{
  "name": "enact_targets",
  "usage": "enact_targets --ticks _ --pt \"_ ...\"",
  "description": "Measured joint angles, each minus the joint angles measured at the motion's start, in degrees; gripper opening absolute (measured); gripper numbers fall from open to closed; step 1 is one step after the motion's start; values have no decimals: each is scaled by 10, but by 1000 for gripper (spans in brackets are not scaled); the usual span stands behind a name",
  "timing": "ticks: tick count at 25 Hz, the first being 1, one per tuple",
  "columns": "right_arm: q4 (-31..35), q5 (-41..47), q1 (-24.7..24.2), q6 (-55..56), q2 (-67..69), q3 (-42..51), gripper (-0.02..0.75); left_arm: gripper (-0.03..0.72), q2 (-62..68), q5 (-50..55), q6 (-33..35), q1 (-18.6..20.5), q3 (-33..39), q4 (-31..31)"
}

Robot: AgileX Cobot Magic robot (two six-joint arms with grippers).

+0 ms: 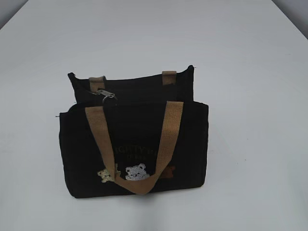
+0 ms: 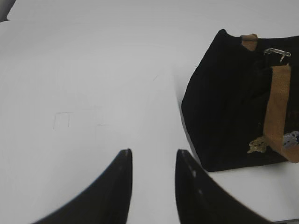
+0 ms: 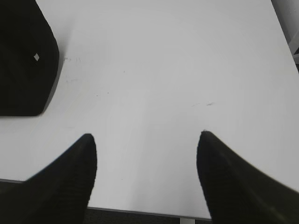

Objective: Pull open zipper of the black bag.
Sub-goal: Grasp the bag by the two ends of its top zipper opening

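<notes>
Jaws apart on both grippers, nothing held. Exterior view: bag upright on table, zipper pull at bag's top left. Left wrist view: left gripper over bare table, left of bag, clear of it. Right wrist view: right gripper wider, bag at far left.

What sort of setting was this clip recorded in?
Probably a lab or test bench: a plain white tabletop, one black fabric tote bag with tan webbing handles staged alone, and no household clutter in view.
</notes>
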Motion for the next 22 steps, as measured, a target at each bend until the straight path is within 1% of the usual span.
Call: enact_targets --ticks 22 --pt "0 0 0 0 0 0 519 239 0 0 0 0 0 0"
